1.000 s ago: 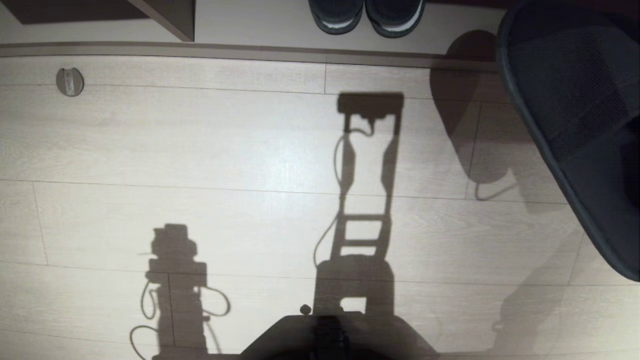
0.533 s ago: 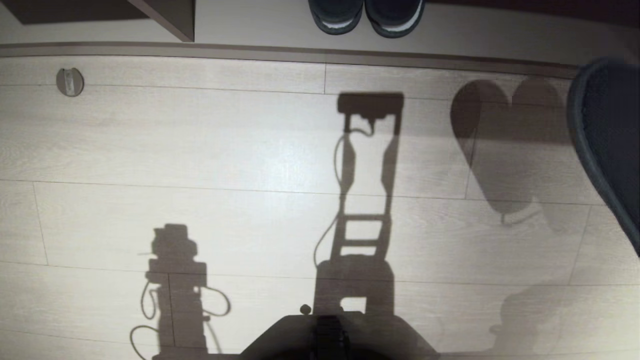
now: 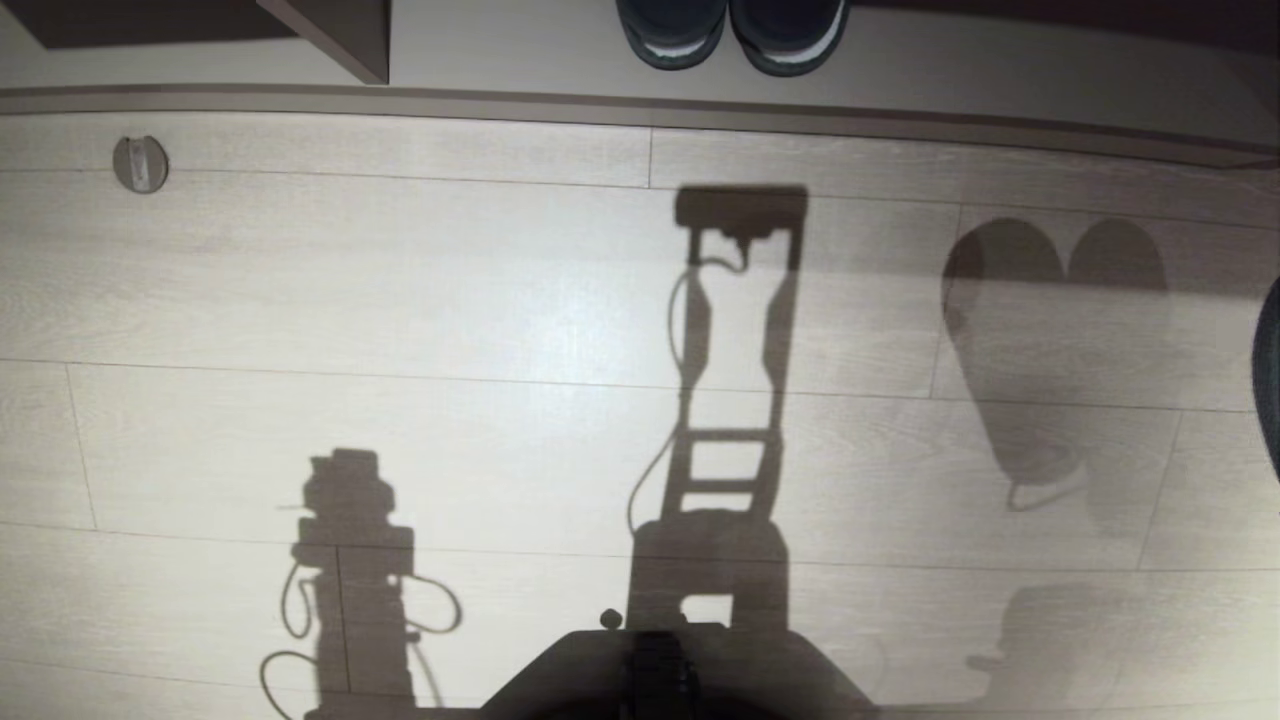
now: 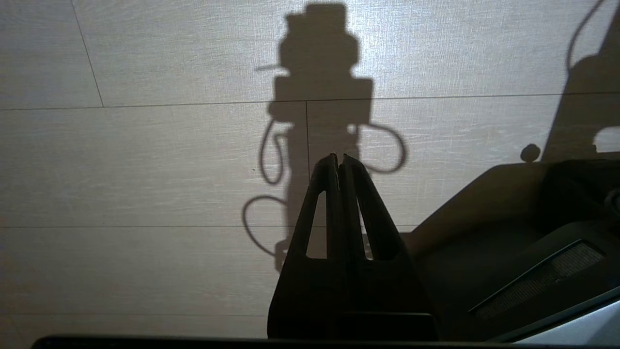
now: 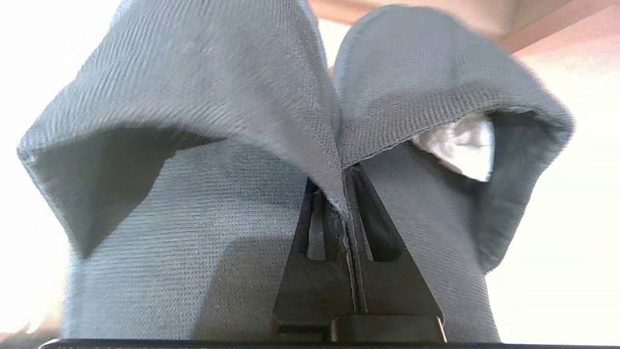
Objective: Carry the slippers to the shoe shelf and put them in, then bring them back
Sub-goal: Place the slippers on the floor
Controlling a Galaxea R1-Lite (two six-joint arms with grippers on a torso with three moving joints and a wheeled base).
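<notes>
In the right wrist view my right gripper (image 5: 341, 180) is shut on the grey-blue fabric slippers (image 5: 218, 97). It pinches the inner edges of both upper bands together, and the pair hangs from it side by side. In the head view only a dark sliver of the slippers (image 3: 1272, 380) shows at the right edge, with their double-lobed shadow on the floor beside it. The shoe shelf (image 3: 500, 50) runs along the top of the head view, its divider panel (image 3: 340, 40) at the left. My left gripper (image 4: 339, 157) is shut and empty, parked over the pale floor.
A pair of dark shoes with pale soles (image 3: 730, 35) stands in the shelf, right of the divider. A round metal floor fitting (image 3: 140, 163) sits at the far left. My base (image 3: 660, 670) fills the bottom centre. Shadows of my arms lie on the plank floor.
The slippers have swung right, almost out of the head view. Their shadow has slid down and right across the floor. The left arm and the scene have stayed still.
</notes>
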